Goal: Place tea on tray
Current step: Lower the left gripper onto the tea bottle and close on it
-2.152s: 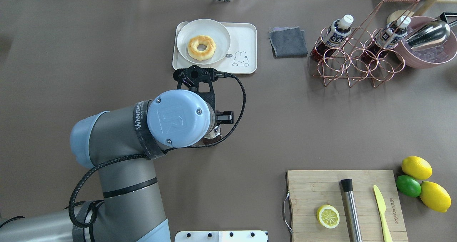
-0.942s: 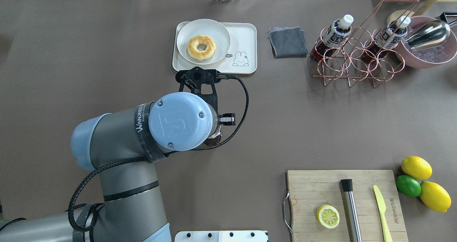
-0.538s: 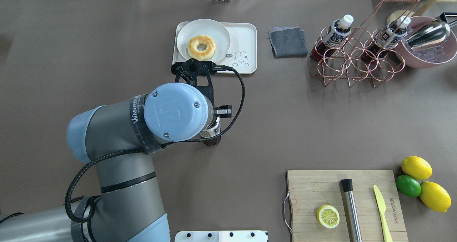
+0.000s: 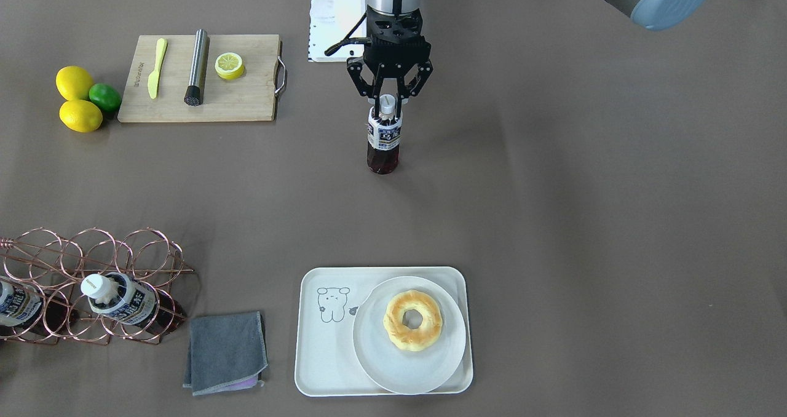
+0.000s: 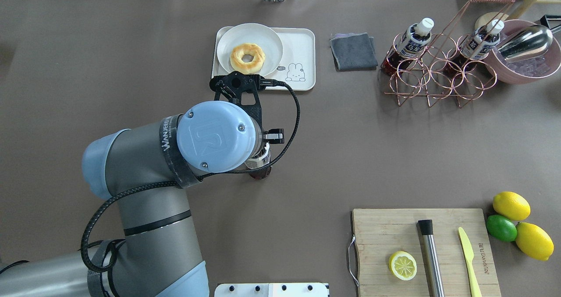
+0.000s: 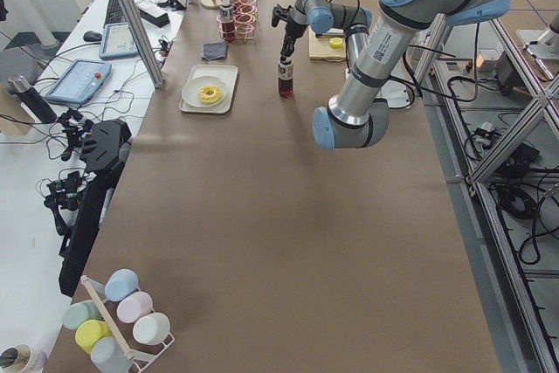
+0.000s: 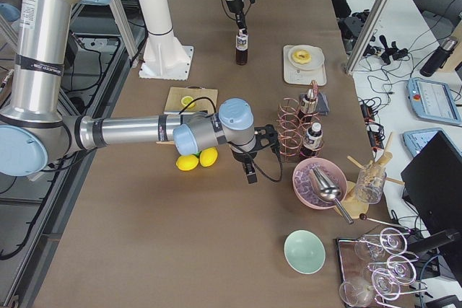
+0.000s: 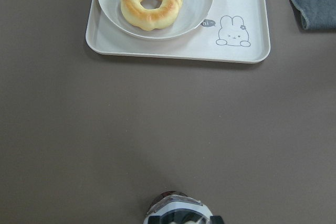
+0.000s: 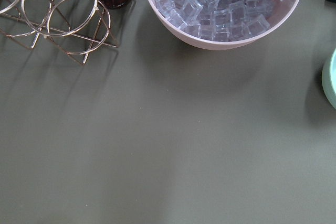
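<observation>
1. Overhead exterior vs a second ago: shifted slightly toward tray [image 5: 302, 47], tea [image 4: 383, 139] staying in place under left tool [image 4: 387, 106].
2. Closed narrow on tea near its top; tea upright directly beneath tool.
3. Reads as grasp just closing, carry not started; tray well ahead of tool, not reached.
4. Right tool [image 7: 249, 172]: holds nothing; cannot tell how open grip is.
</observation>
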